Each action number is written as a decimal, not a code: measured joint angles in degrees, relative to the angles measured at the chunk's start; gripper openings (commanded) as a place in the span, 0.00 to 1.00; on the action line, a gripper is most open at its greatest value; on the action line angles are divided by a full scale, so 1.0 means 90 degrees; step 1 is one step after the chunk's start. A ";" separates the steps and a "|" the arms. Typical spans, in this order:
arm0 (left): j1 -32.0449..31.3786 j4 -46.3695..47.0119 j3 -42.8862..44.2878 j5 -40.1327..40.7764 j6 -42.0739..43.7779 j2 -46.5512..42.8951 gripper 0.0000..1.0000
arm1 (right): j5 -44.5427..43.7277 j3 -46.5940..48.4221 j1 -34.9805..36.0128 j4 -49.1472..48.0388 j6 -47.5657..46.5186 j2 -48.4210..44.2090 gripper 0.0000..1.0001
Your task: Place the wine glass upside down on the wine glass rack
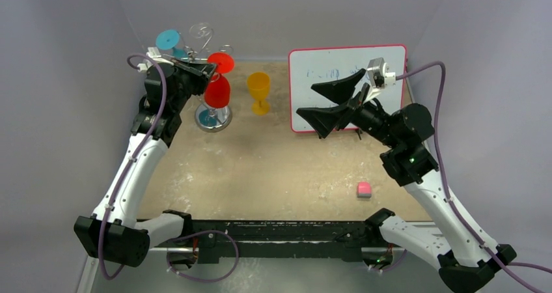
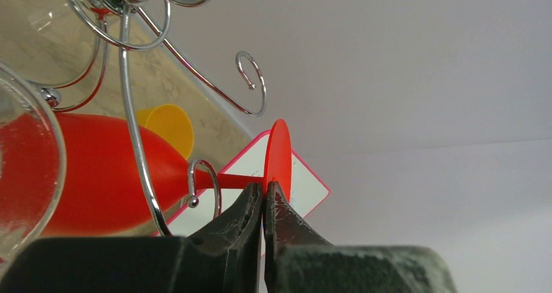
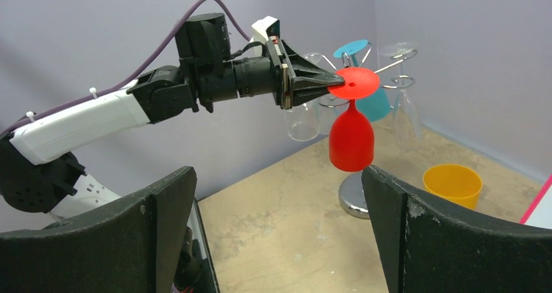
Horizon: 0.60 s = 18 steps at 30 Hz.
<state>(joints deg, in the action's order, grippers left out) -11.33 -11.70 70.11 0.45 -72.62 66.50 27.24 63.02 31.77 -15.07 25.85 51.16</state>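
Note:
A red wine glass [image 1: 217,91] hangs bowl down at the silver wire rack [image 1: 203,36], above the rack's round shiny base [image 1: 213,118]. My left gripper [image 1: 209,69] is shut on the edge of the glass's red foot disc [image 2: 278,156]. In the left wrist view the stem runs level past a small wire curl [image 2: 205,182]. In the right wrist view the red glass [image 3: 351,140] hangs from the left gripper [image 3: 338,81] above the base [image 3: 351,195]. My right gripper [image 1: 306,101] is open and empty over the whiteboard.
A yellow glass [image 1: 258,91] stands upright right of the rack. A teal glass [image 1: 170,40] and clear glasses [image 3: 405,111] hang on the rack. A pink-framed whiteboard [image 1: 384,104] lies at the back right. A pink eraser [image 1: 364,189] lies near the front right.

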 measured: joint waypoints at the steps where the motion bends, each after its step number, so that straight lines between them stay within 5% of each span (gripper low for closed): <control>1: -0.0002 0.0002 -0.0019 0.0049 -0.0012 -0.0005 0.00 | -0.0022 0.0000 0.0000 0.0015 -0.0002 -0.0015 1.00; 18: -0.0007 -0.0117 -0.0070 0.0576 -0.0039 -0.0075 0.00 | -0.0083 0.0000 0.0000 0.0168 -0.0046 -0.0104 1.00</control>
<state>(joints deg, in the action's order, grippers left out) -11.40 -12.75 69.47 5.63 -72.97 65.82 26.50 63.02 31.77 -13.56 25.43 50.22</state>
